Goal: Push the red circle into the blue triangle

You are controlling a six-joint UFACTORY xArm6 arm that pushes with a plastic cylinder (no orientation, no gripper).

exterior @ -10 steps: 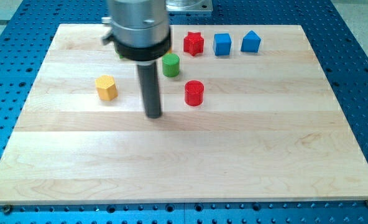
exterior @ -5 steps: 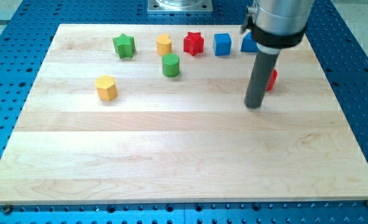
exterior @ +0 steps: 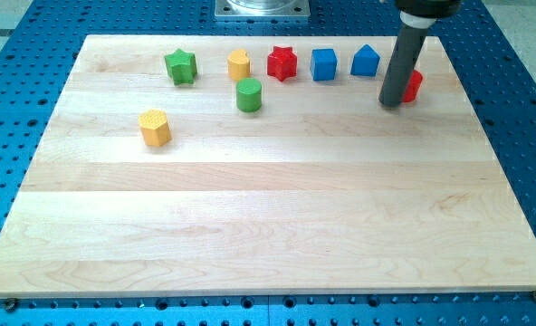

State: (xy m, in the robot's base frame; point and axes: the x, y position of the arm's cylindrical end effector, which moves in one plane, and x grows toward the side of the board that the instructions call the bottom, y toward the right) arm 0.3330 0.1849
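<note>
On the bench [exterior: 250, 235], from the view's left, are seen a yellow block [exterior: 156, 128], a green star [exterior: 181, 66], a second yellow block [exterior: 239, 64], a green cylinder [exterior: 248, 94], a red star [exterior: 282, 63], a blue cube [exterior: 323, 64] and the blue triangle [exterior: 366, 60]. My tip [exterior: 391, 103] is set just left of the red circle [exterior: 414, 86], which is partly hidden behind the rod, right of and below the triangle. No jaws are fitted.
</note>
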